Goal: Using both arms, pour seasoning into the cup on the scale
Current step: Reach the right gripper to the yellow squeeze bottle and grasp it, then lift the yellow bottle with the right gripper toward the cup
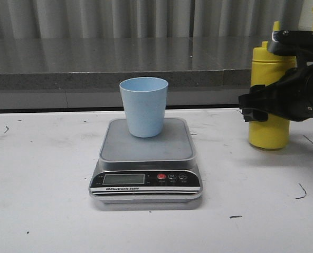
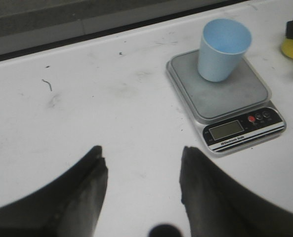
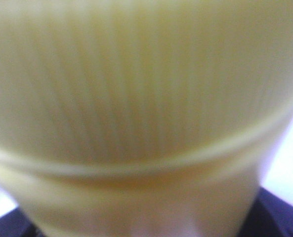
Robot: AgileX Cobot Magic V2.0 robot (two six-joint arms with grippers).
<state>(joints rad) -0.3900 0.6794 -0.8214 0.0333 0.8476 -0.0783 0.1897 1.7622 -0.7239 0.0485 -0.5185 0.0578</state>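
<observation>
Left end effector [image 2: 142,182]: hovering high over the bare surface [image 1: 35,211], fingers spread wide, holding nothing.
Scale [image 1: 145,179]: sitting mid-surface, display toward me.
Cup [image 1: 143,106]: standing upright on the back of the scale's platform.
Bottle [image 1: 269,95]: standing upright, well right of the scale.
Right end effector [image 1: 251,108]: crowding the bottle's middle; grip unclear.
Risk: a loose hold letting the bottle slip or tip while lifting.

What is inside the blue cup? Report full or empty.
Empty. The left wrist view looks into the cup standing on the scale; only bare blue interior shows.
</observation>
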